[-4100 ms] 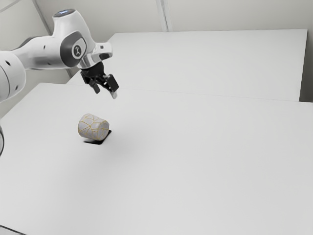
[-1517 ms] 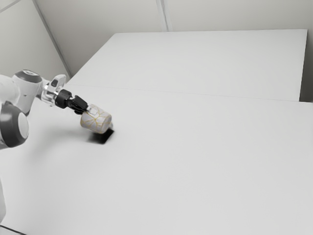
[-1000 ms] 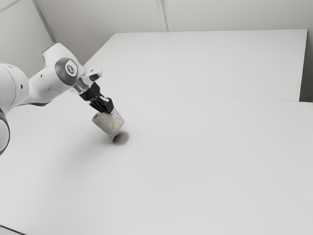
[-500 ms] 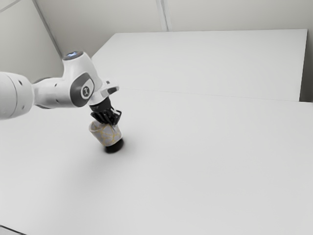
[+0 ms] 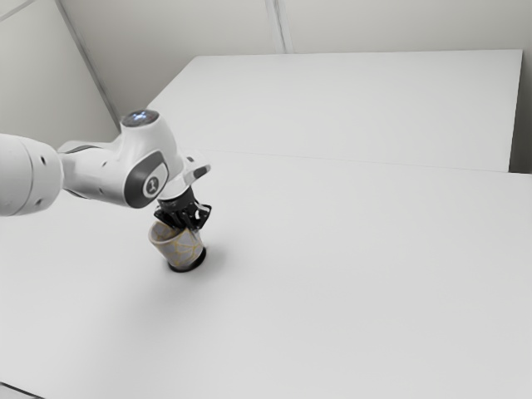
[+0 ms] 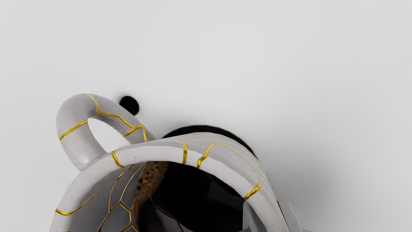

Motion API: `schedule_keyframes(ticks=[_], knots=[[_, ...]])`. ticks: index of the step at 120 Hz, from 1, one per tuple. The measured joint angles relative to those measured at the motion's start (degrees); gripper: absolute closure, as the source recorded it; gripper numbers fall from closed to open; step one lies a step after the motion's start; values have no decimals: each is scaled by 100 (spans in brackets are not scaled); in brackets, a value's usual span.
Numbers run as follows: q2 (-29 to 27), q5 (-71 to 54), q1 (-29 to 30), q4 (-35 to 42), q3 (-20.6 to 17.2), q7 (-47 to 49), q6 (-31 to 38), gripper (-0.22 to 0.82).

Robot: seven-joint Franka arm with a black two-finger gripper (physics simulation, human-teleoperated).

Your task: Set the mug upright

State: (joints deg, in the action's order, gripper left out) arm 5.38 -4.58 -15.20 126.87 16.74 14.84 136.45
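In the exterior view my black gripper (image 5: 189,219) reaches down over the mug's rim on its far side. The white mug (image 5: 179,251) with gold lines leans slightly, its opening facing up, with a dark shadow at its base. Seen from the wrist, the mug (image 6: 206,146) shows its dark inside and its looped handle, which stands out on the side away from my fingers. The gripper (image 6: 272,216) has one fingertip inside the mug and the other outside, shut on the wall at the rim.
The white table (image 5: 349,274) extends around the mug. A second white surface (image 5: 357,108) lies beyond it, with pale walls (image 5: 391,25) behind.
The mug, first lying on its side, has been gripped and lifted, turned until its opening faces up, then lowered toward the table. My arm has swung over it, the hand now pointing down.
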Motion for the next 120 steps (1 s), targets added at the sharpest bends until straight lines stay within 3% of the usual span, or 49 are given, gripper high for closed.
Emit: schedule_keyframes(ticks=[5,29,47,65,76,94,107,120], knots=[[12,-22,-2,-15,0,111,11,76],[91,3,1,-299,5,428,-150,33],[98,44,-2,-536,-4,546,-315,17],[122,220,20,-1118,0,339,-685,8],[160,338,32,-2055,-23,24,-1336,5],[-151,367,65,-2695,-43,-580,-2326,3],[-277,361,479,-3167,-365,-900,-2998,2],[-412,338,625,-3393,-419,-1157,-3490,1]])
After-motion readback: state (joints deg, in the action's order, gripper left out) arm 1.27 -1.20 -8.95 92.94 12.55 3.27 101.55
